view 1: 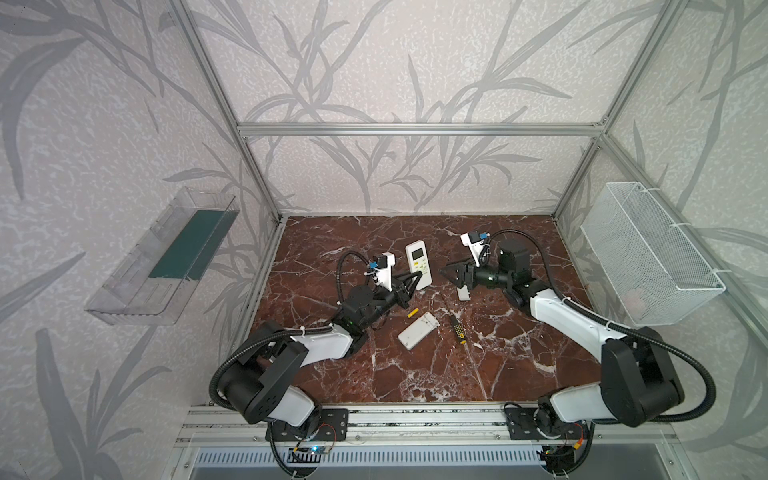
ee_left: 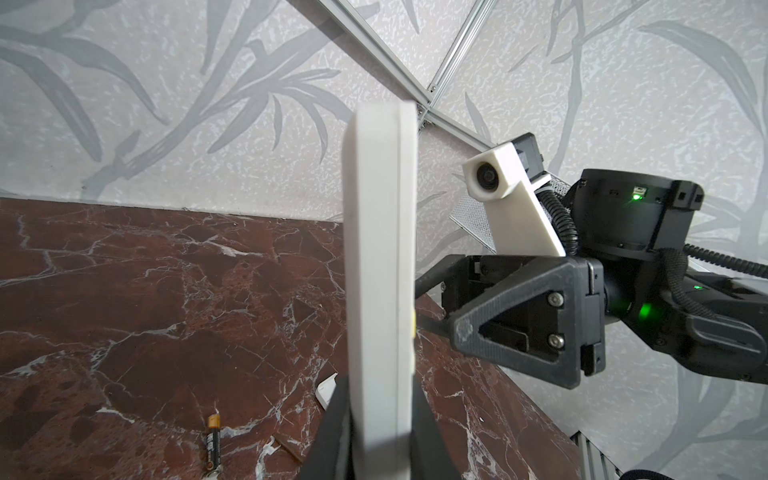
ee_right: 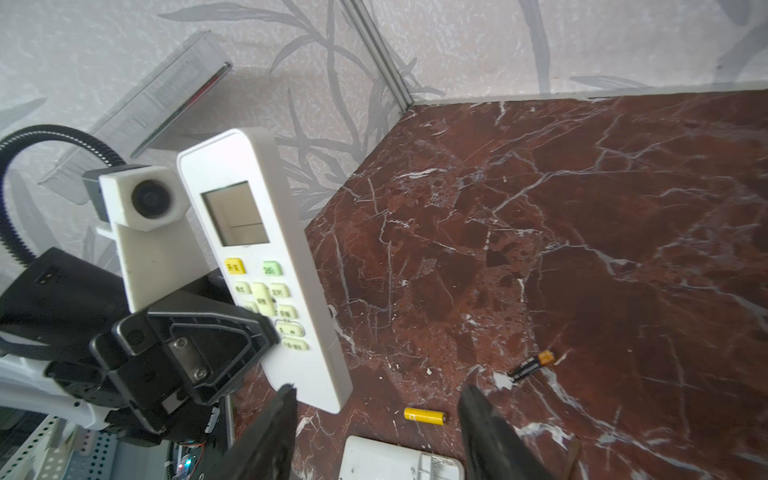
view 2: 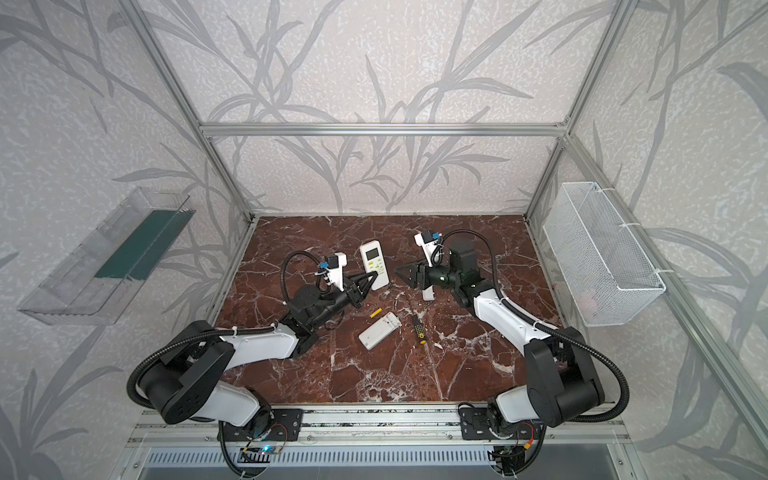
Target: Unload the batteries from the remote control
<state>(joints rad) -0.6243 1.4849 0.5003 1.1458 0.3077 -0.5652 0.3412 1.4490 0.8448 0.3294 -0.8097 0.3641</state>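
My left gripper [view 1: 415, 277] is shut on the lower end of a white remote control [view 1: 419, 266] with a screen, holding it up off the marble floor. In the left wrist view the remote control [ee_left: 380, 270] stands edge-on between the fingers. My right gripper [view 1: 446, 272] hangs open close beside the remote's button face [ee_right: 257, 257], nothing between its fingers. A yellow battery [view 1: 412, 312] lies on the floor; the right wrist view shows it [ee_right: 424, 415] below the open gripper [ee_right: 378, 390]. A black battery with an orange end [ee_right: 532, 363] lies nearby.
A second white remote [view 1: 419, 330] lies back up near the yellow battery, with a black-and-yellow screwdriver [view 1: 457, 329] next to it. A small white cover [view 1: 463, 293] sits under the right wrist. A clear tray [view 1: 166, 257] and a wire basket [view 1: 648, 253] hang on the side walls.
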